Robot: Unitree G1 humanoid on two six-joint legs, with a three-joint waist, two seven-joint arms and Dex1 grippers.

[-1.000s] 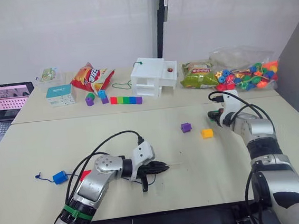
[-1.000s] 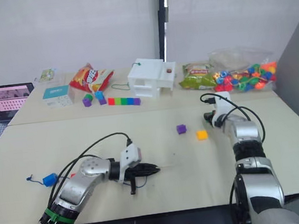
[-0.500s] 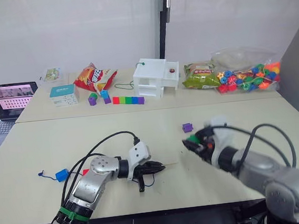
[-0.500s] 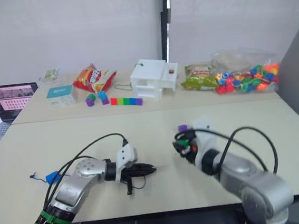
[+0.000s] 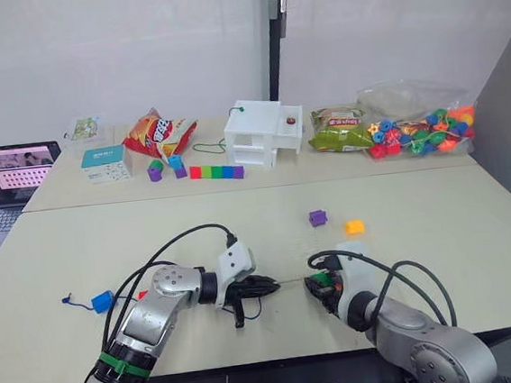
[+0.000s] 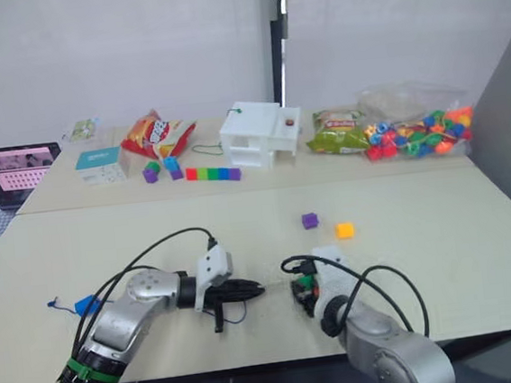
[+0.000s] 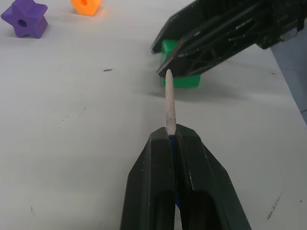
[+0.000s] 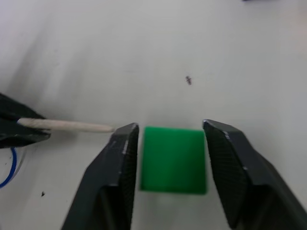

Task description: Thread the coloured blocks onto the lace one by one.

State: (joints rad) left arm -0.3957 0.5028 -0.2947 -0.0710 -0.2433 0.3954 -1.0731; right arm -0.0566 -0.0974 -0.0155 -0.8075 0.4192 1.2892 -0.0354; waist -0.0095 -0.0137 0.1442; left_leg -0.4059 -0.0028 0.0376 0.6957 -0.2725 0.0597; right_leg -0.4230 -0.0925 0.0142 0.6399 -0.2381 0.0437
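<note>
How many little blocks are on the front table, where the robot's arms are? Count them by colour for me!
green block: 1
purple block: 1
yellow-orange block: 1
blue block: 1
red block, partly hidden: 1
Total: 5

A lab or office room: plain pale tables (image 5: pixel 79 240), an open laptop (image 5: pixel 7 170), bare white walls (image 5: pixel 115 51).
</note>
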